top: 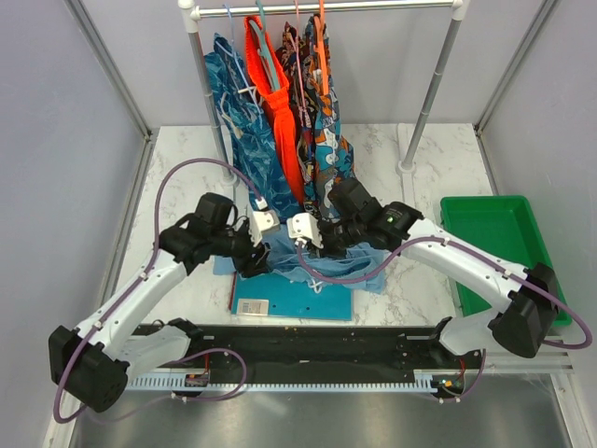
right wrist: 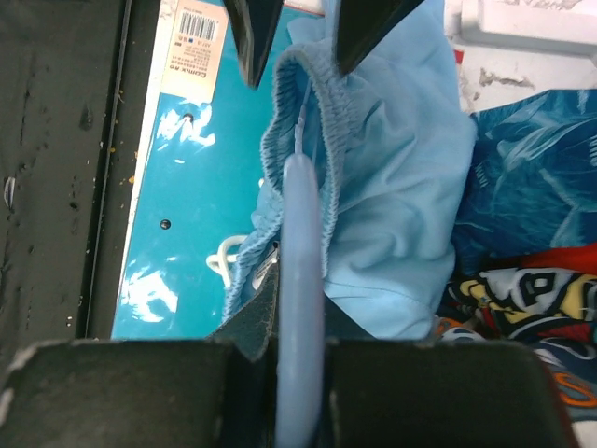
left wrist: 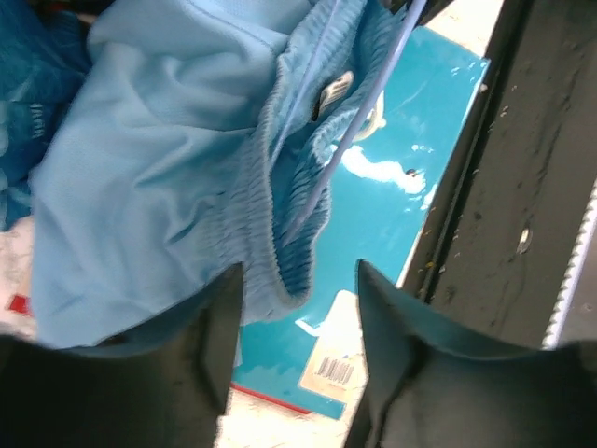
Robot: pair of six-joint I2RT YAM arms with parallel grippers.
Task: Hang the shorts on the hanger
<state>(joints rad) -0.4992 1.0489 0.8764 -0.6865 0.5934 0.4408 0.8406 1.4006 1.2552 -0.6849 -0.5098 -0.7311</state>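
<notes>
Sky-blue cloth fills both wrist views: the shorts (top: 284, 264) lie bunched on the teal board (top: 294, 301) near the table's front, between my two grippers. My right gripper (right wrist: 300, 373) is pressed tight on the hanger (right wrist: 300, 233), whose wire runs straight ahead from those jaws into the elastic waistband (left wrist: 261, 215). My left gripper (left wrist: 294, 317) stands spread, nothing pinched, with the band's edge dipping just between its fingertips. The band runs away from the left jaws toward the right ones, so I judge the left nearer for gripping it.
</notes>
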